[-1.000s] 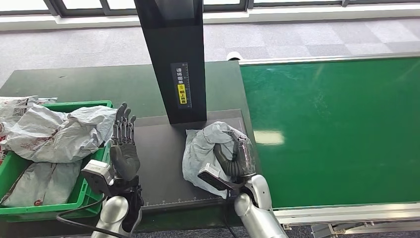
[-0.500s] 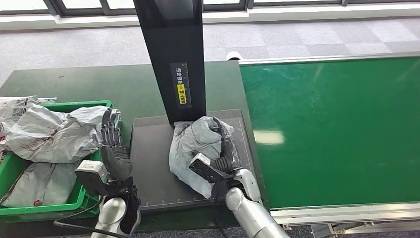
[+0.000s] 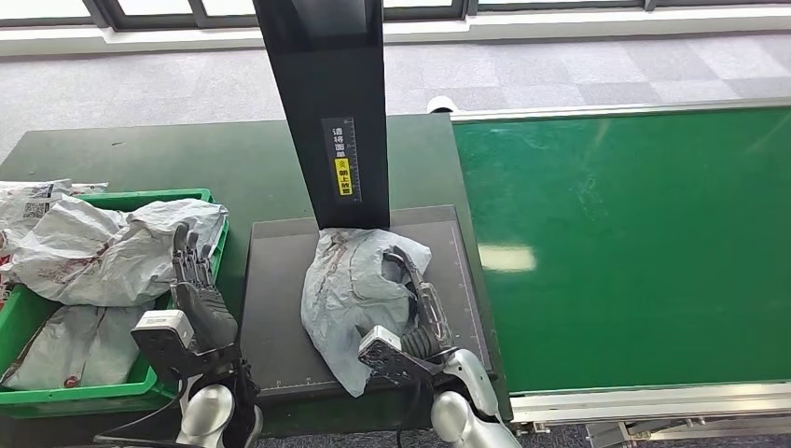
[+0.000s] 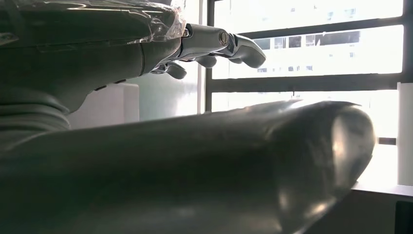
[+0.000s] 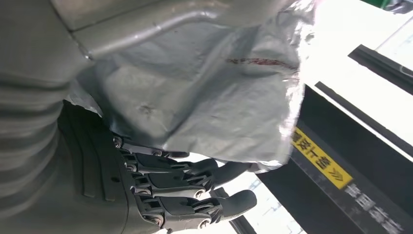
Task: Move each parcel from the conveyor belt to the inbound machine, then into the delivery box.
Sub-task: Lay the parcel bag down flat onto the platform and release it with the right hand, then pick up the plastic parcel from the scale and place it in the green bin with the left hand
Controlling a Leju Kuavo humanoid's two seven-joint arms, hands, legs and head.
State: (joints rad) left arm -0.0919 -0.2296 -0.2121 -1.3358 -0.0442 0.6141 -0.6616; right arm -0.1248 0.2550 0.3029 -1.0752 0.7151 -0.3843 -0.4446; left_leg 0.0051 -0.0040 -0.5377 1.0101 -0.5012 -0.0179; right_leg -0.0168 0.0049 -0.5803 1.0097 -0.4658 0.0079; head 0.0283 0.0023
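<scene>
Centrally, a crumpled grey parcel (image 3: 353, 285) is seen lying on the dark platform of the inbound machine (image 3: 275, 308), just in front of its black upright column (image 3: 331, 103). The parcel is gripped by the right hand (image 3: 420, 313), whose fingers are wrapped around its right side; in the right wrist view the grey wrapping (image 5: 204, 92) is seen pressed between thumb and dark fingers (image 5: 195, 190). The left hand (image 3: 196, 280) is held up with fingers extended and apart, nothing in it, between the platform and the green delivery box (image 3: 140, 373). Several grey parcels (image 3: 103, 247) are piled in that box. The green conveyor belt (image 3: 634, 243) is seen at the right.
</scene>
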